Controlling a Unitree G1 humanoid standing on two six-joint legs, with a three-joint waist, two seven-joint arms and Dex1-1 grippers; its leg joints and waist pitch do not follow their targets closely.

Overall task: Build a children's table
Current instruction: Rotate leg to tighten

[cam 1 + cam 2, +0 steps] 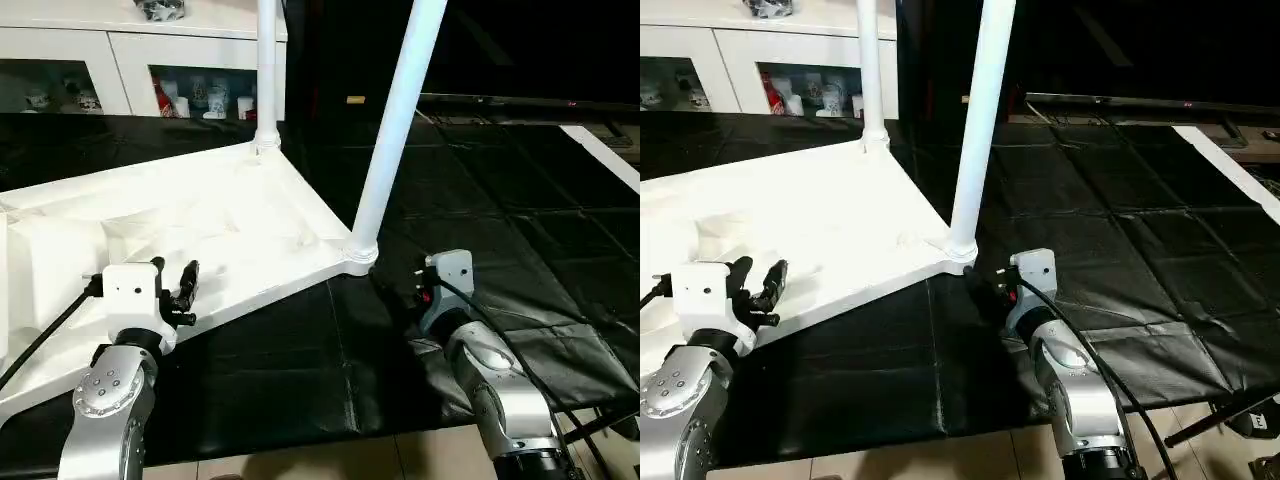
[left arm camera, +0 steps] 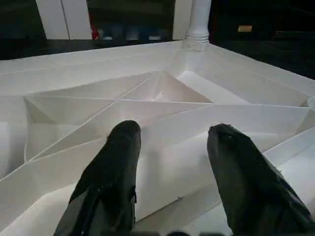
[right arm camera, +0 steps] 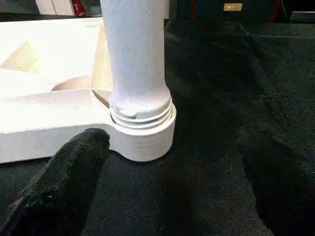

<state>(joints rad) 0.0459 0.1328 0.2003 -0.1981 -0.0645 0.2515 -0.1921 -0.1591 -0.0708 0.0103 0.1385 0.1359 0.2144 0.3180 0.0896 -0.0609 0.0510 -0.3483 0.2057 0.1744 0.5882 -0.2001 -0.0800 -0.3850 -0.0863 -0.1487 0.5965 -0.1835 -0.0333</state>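
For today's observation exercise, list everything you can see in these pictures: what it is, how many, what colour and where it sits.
Table top: one, white, lying ribbed side up on the black sheet.
Legs: two, white, standing upright in the top's corner sockets.
Sheet: one, black, creased, under the work.
Cabinet: one, white with glass doors, behind; small items inside.
Left gripper: one, black fingers, open over the top's near edge.
Right gripper: one, black fingers, open beside the nearer leg's socket.
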